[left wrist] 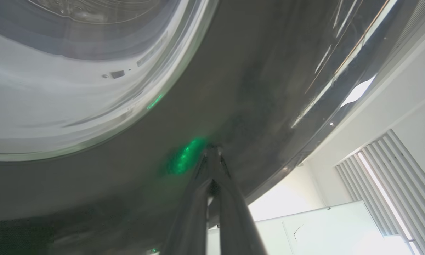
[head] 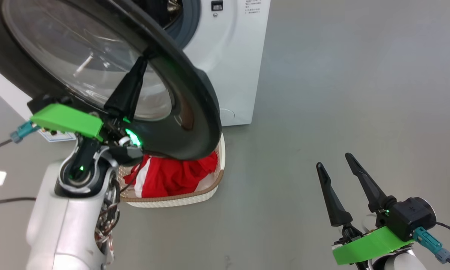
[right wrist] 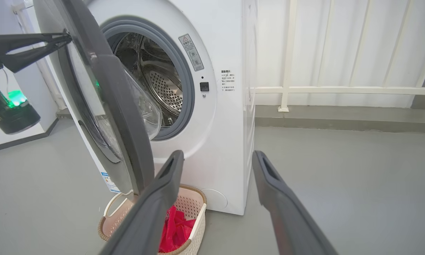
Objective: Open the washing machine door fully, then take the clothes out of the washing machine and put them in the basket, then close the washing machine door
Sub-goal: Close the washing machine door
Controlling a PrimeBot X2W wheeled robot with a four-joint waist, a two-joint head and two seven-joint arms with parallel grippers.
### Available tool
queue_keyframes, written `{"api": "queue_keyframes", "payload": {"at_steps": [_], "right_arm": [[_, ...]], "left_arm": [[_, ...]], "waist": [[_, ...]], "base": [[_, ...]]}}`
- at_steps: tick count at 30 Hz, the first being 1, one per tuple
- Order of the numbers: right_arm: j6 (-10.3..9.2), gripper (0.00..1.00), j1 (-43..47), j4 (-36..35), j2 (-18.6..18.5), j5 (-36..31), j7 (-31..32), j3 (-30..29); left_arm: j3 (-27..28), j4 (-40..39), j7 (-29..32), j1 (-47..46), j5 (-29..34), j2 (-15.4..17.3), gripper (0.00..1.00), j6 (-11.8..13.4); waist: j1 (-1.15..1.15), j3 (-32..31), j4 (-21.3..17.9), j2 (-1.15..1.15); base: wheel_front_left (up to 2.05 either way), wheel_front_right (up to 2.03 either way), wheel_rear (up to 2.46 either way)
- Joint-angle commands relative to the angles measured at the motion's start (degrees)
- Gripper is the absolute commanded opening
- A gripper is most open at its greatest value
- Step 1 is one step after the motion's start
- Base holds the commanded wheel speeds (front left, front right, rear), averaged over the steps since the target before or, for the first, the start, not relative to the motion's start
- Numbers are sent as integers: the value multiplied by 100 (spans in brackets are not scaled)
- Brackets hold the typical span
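Dark fingers of the left gripper [left wrist: 212,150] stand pressed together with no gap between them, and their tips touch the glossy black rim of the washing machine door [left wrist: 269,88], just beside the edge of its glass window. They seem only to press on that outer face; whether anything is pinched between them cannot be told from these angles. The door stands swung partway out from the washing machine [right wrist: 226,141], its bulging glass turned toward the drum opening behind it. Well to the right of the door, the right gripper [head: 333,161] hangs over the grey floor [head: 341,93] with its two fingers spread wide, holding and touching nothing. Directly below the door's lower edge sits the basket [head: 172,198], on the floor against the machine's front. The clothes [head: 172,176] lie heaped inside it, red with a white stripe, under the door's rim and apart from both pairs of fingers.
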Motion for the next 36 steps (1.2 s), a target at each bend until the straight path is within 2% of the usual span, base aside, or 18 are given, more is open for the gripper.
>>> {"api": "queue_keyframes", "payload": {"at_steps": [1,10,20,36], "right_arm": [[28,100,-192,-158,-5,-39,-52,154],[28,100,-352,-207,-5,-21,-52,190],[28,100,-506,-218,-5,-17,-52,232],[28,100,-729,-208,-5,-30,-52,319]], "left_arm": [[56,-70,-81,-329,-60,105,0,-83],[-67,522,-538,-993,270,109,0,-199],[-66,1033,-832,-1600,293,107,0,-331],[-161,1474,-1191,-2405,452,127,0,-409]], "waist": [[0,110,-82,0],[0,423,-247,0],[0,699,-343,0],[0,1019,-577,0]], "base": [[0,0,0],[0,0,0],[0,0,0],[0,0,0]]}}
